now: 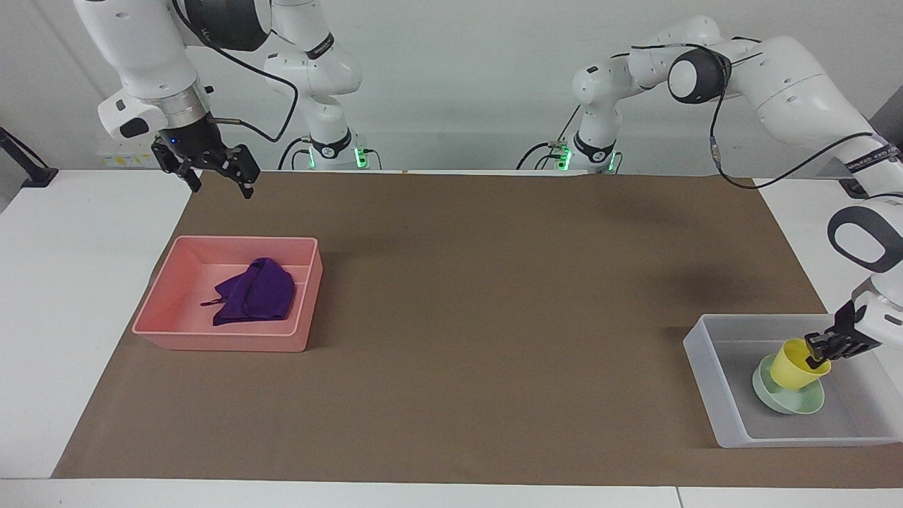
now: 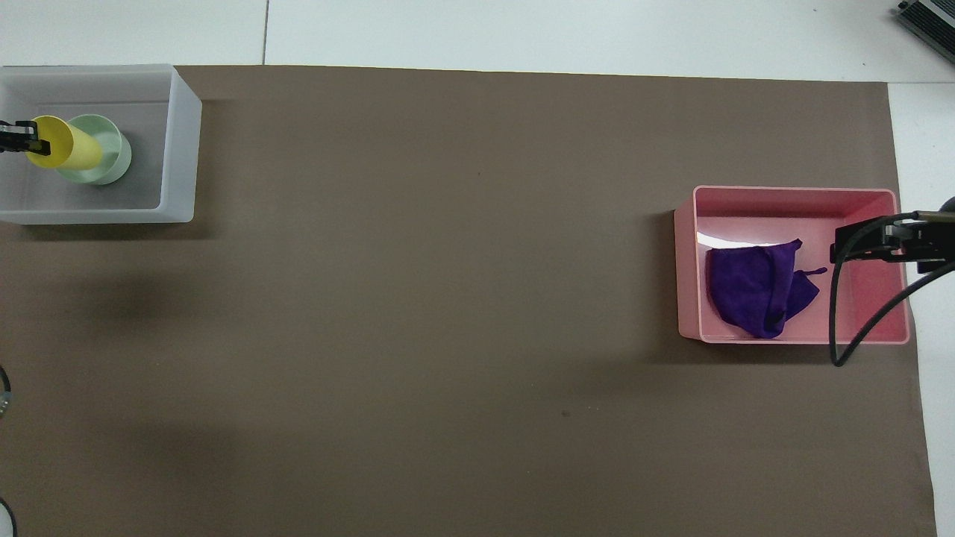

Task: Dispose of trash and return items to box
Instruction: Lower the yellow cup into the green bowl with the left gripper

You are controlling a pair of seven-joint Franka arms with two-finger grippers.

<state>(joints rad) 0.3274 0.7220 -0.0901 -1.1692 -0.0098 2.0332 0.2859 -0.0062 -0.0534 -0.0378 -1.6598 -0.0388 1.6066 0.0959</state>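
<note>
The yellow cup stands tilted with its base in the mint-green bowl, inside the translucent bin at the left arm's end of the table. My left gripper is shut on the cup's rim. In the overhead view the cup, the bowl, the bin and the left gripper all show. The purple rag lies in the pink tray. My right gripper is open and empty, raised over the mat's edge beside the tray.
A brown mat covers most of the table, with white tabletop at both ends. In the overhead view the right gripper and its cable overlap the pink tray and sit beside the rag.
</note>
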